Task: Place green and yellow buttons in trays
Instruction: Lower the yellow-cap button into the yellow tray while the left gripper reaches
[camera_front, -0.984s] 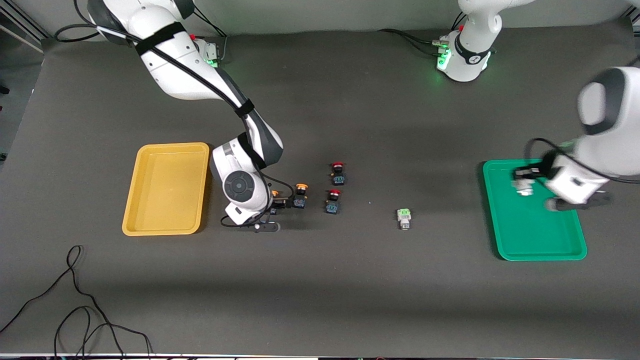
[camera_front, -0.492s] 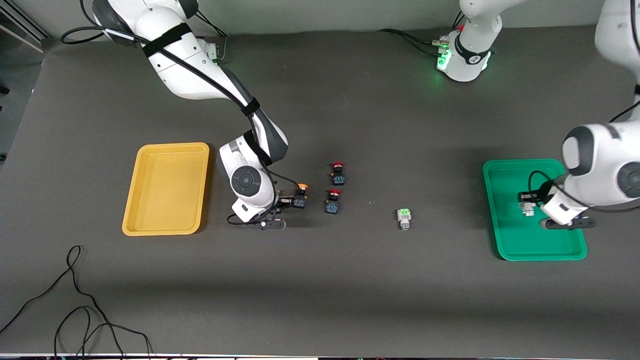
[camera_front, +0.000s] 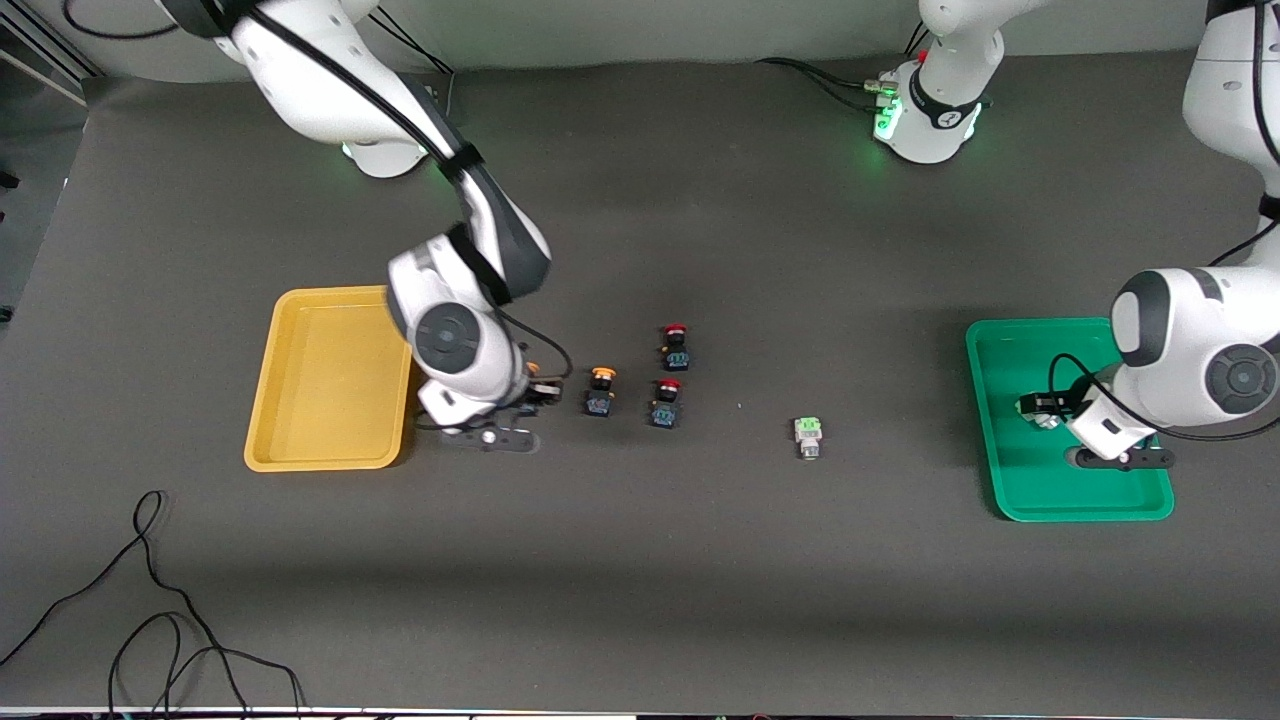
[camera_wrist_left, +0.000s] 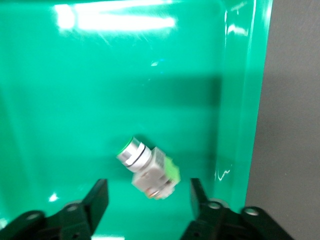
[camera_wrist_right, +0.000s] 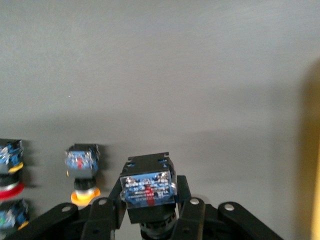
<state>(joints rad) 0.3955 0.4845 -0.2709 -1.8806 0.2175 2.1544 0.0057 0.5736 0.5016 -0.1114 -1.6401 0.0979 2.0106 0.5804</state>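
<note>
Bystanders: two red-capped switches (camera_front: 671, 375) beside the resting yellow-capped button (camera_front: 600, 390).
My right gripper (camera_wrist_right: 150, 212): clamped on a dark-bodied button (camera_wrist_right: 149, 190).
My left gripper (camera_wrist_left: 147, 202): spread over the grey green-capped button (camera_wrist_left: 147, 167) lying in the green tray (camera_wrist_left: 60, 110).

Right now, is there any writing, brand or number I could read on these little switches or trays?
None can be read.
Label on the yellow-capped button in the right gripper: print too blurred.
Labels on the other yellow-capped button and red-capped buttons: too small.
Green tray, yellow tray: no writing visible.
</note>
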